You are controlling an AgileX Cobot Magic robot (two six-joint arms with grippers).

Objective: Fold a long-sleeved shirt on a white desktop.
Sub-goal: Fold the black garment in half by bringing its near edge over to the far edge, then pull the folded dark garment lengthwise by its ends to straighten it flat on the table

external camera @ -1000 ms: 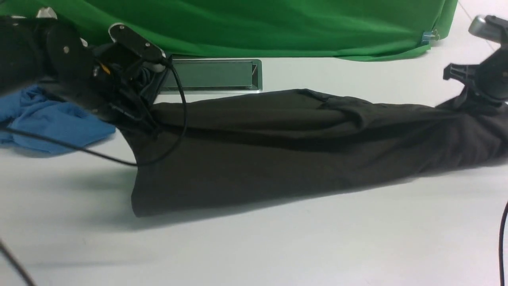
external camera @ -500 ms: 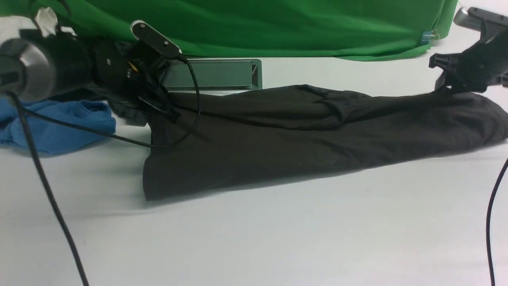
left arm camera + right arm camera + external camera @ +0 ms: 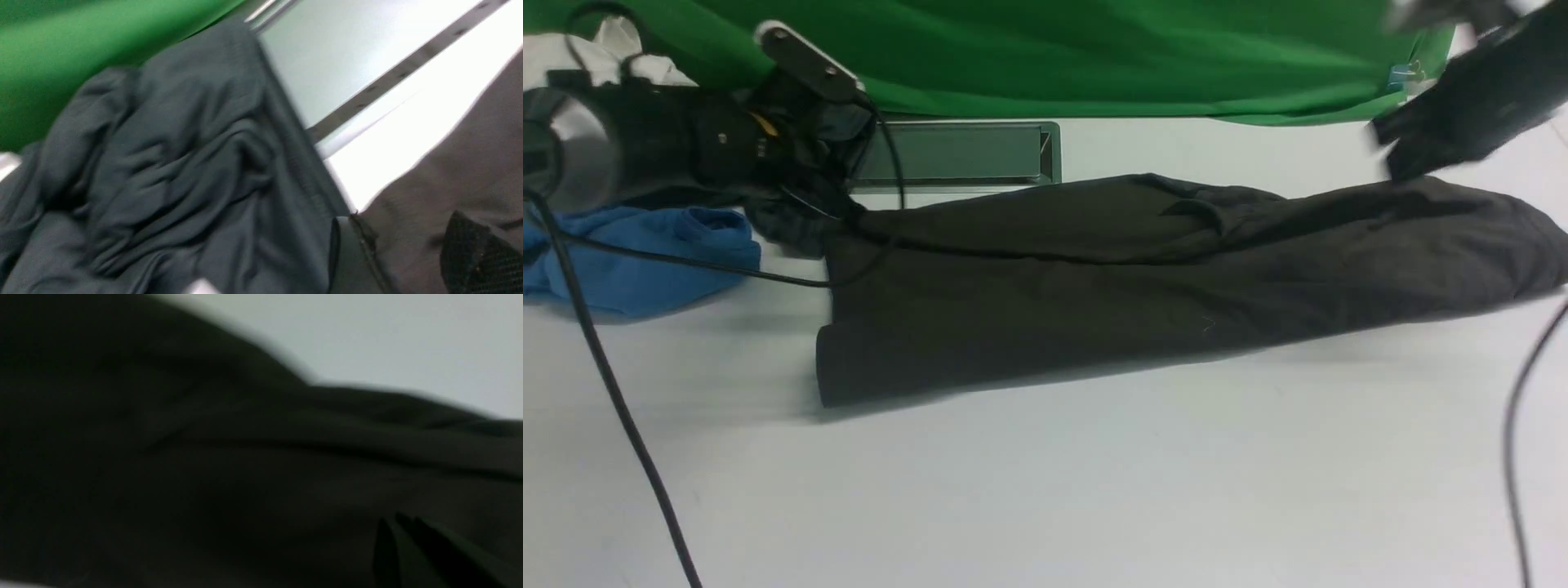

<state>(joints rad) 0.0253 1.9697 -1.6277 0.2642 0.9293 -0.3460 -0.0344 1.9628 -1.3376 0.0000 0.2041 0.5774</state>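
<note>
On the table (image 3: 1094, 490), the long-sleeved shirt (image 3: 1135, 278) lies stretched out. At its left end the left gripper (image 3: 809, 204) has its jaws spread; above its right end the right gripper (image 3: 1396, 151) has them pressed together.

A: How's the light up front?
B: Soft and even. The white desktop (image 3: 1045, 490) is bright, with a faint shadow below the shirt (image 3: 1094, 302), toward the left.
A: Sharp?
B: Mostly, though the right gripper (image 3: 1392, 151) at upper right is a motion smear. Both wrist views are blurred: the right very dim, the left with blown-out glare on the desktop
</note>
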